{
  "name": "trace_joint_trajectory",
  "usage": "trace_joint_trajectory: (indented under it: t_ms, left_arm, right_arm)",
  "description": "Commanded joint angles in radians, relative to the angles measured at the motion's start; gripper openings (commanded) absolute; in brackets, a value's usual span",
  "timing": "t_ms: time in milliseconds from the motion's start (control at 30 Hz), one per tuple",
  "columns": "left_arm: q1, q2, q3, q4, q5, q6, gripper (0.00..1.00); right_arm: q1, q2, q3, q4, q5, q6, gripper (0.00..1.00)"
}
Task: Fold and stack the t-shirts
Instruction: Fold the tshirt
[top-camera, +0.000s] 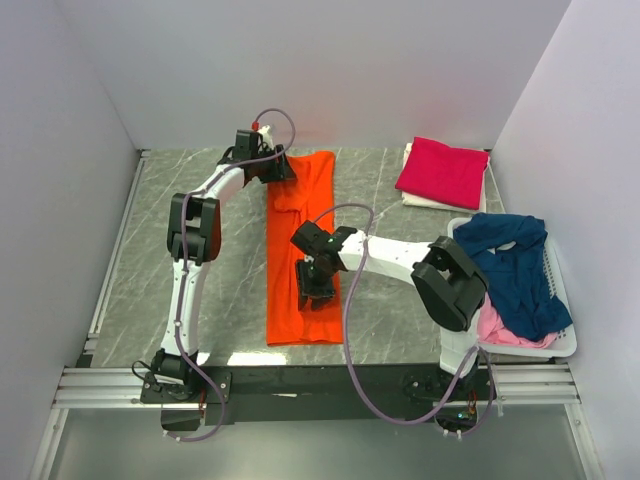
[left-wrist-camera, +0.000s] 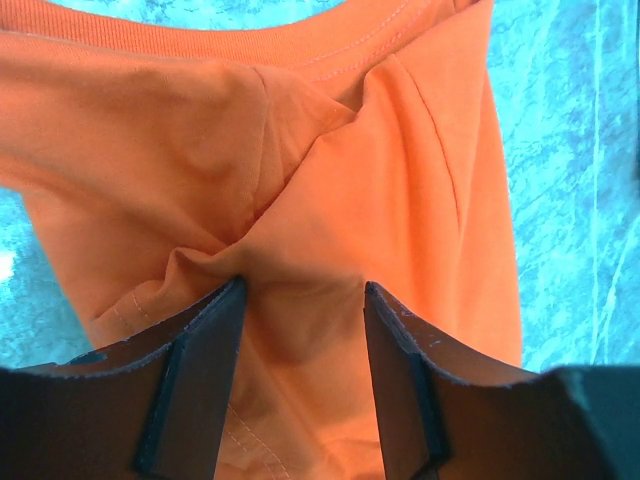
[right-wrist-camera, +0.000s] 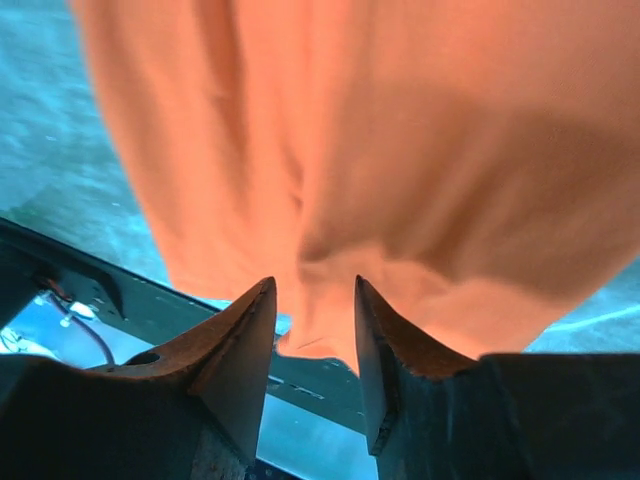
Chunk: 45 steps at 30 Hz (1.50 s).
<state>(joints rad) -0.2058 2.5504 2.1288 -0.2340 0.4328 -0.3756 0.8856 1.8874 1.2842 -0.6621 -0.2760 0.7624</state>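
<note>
A bright orange t-shirt (top-camera: 305, 250) lies folded into a long strip down the middle of the table. My left gripper (top-camera: 281, 168) is at its far end by the collar. In the left wrist view its gripper (left-wrist-camera: 304, 283) is open, fingertips (left-wrist-camera: 225, 310) pressing on rumpled orange cloth (left-wrist-camera: 330, 190). My right gripper (top-camera: 318, 288) is over the lower half of the strip. The right wrist view shows that gripper (right-wrist-camera: 314, 280) open too, with a raised ridge of the orange cloth (right-wrist-camera: 400, 150) between the tips. A magenta-pink t-shirt (top-camera: 442, 170) lies folded at the back right.
The magenta tee rests on a pale folded cloth (top-camera: 420, 200). A white plastic basket (top-camera: 565, 345) at the right edge holds a navy blue t-shirt (top-camera: 515, 265) over a pale pink one (top-camera: 500, 330). Grey walls close in both sides and the back.
</note>
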Motion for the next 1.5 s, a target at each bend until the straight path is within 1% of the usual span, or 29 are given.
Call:
trace_joint_trajectory:
  t_ms: [0,100,200,267,300,367,400,433,467,500,533,567,600,633,667,700,733,800,833,900,933,1033,1167,1267,1333,1400,1467]
  left_arm:
    - [-0.014,-0.019,-0.006,-0.001,0.041,-0.040,0.57]
    - [-0.014,-0.100,-0.023,0.024,0.026,-0.057,0.57]
    - [-0.012,-0.223,-0.021,-0.005,-0.009,-0.063,0.57]
    - [-0.010,-0.286,-0.049,-0.030,-0.028,-0.059,0.57]
    - [-0.012,-0.361,-0.068,-0.036,-0.035,-0.057,0.58]
    - [-0.012,-0.445,-0.160,-0.053,-0.077,-0.051,0.58]
    - [-0.012,-0.532,-0.202,-0.073,-0.098,-0.052,0.58]
    - [-0.012,-0.580,-0.295,-0.083,-0.133,-0.052,0.58]
    - [-0.014,-0.625,-0.346,-0.093,-0.152,-0.054,0.58]
    - [-0.014,-0.709,-0.398,-0.103,-0.169,-0.059,0.58]
    - [-0.014,-0.751,-0.502,-0.132,-0.199,-0.063,0.58]
    - [-0.015,-0.790,-0.557,-0.148,-0.212,-0.068,0.58]
    - [-0.015,-0.867,-0.611,-0.163,-0.223,-0.081,0.58]
    - [-0.015,-0.906,-0.720,-0.186,-0.229,-0.088,0.58]
    - [-0.018,-0.944,-0.775,-0.197,-0.238,-0.095,0.58]
    - [-0.021,-1.019,-0.829,-0.205,-0.244,-0.118,0.58]
    - [-0.023,-1.056,-0.934,-0.215,-0.250,-0.131,0.58]
    - [-0.032,-1.160,-1.032,-0.222,-0.256,-0.167,0.58]
    - [-0.035,-1.192,-1.116,-0.228,-0.259,-0.178,0.58]
    - [-0.040,-1.280,-1.187,-0.251,-0.261,-0.210,0.58]
    - [-0.041,-1.306,-1.248,-0.257,-0.259,-0.221,0.58]
    - [-0.047,-1.394,-1.345,-0.283,-0.253,-0.253,0.58]
    - [-0.056,-1.472,-1.425,-0.340,-0.256,-0.289,0.58]
    - [-0.115,-1.509,-1.423,-0.349,-0.286,-0.321,0.58]
    - [-0.125,-1.501,-1.432,-0.376,-0.287,-0.350,0.58]
    - [-0.179,-1.486,-1.422,-0.393,-0.330,-0.379,0.58]
    - [-0.213,-1.484,-1.435,-0.393,-0.322,-0.429,0.58]
  right_arm:
    - [0.015,-0.065,0.070,-0.079,0.058,0.009,0.45]
    - [0.026,-0.126,0.063,-0.116,0.099,0.014,0.45]
    - [0.032,-0.186,-0.002,-0.145,0.135,0.029,0.46]
    - [0.035,-0.238,-0.078,-0.148,0.152,0.044,0.47]
    - [0.035,-0.257,-0.107,-0.142,0.159,0.048,0.47]
    - [0.035,-0.309,-0.187,-0.134,0.166,0.061,0.50]
    - [0.036,-0.324,-0.207,-0.134,0.176,0.061,0.51]
    - [0.036,-0.338,-0.242,-0.137,0.182,0.063,0.51]
    - [0.036,-0.359,-0.261,-0.137,0.190,0.063,0.52]
    - [0.036,-0.367,-0.276,-0.131,0.190,0.060,0.52]
    - [0.036,-0.376,-0.310,-0.119,0.190,0.063,0.52]
    - [0.035,-0.392,-0.327,-0.107,0.189,0.067,0.52]
    - [0.036,-0.398,-0.342,-0.075,0.181,0.071,0.52]
    - [0.038,-0.401,-0.368,-0.058,0.172,0.078,0.52]
    - [0.041,-0.405,-0.381,-0.041,0.170,0.081,0.52]
    - [0.042,-0.406,-0.391,-0.015,0.167,0.086,0.52]
    - [0.044,-0.402,-0.404,-0.005,0.161,0.089,0.52]
    - [0.050,-0.395,-0.410,0.018,0.162,0.094,0.51]
    - [0.053,-0.396,-0.414,0.024,0.164,0.094,0.51]
    - [0.061,-0.404,-0.421,0.050,0.159,0.100,0.51]
    - [0.062,-0.406,-0.434,0.059,0.156,0.106,0.51]
    - [0.064,-0.410,-0.457,0.096,0.141,0.115,0.51]
    - [0.072,-0.390,-0.470,0.107,0.138,0.121,0.51]
    - [0.076,-0.375,-0.490,0.125,0.136,0.124,0.50]
    - [0.079,-0.367,-0.500,0.139,0.136,0.124,0.49]
    - [0.079,-0.352,-0.500,0.136,0.144,0.117,0.48]
    - [0.081,-0.344,-0.503,0.130,0.153,0.117,0.43]
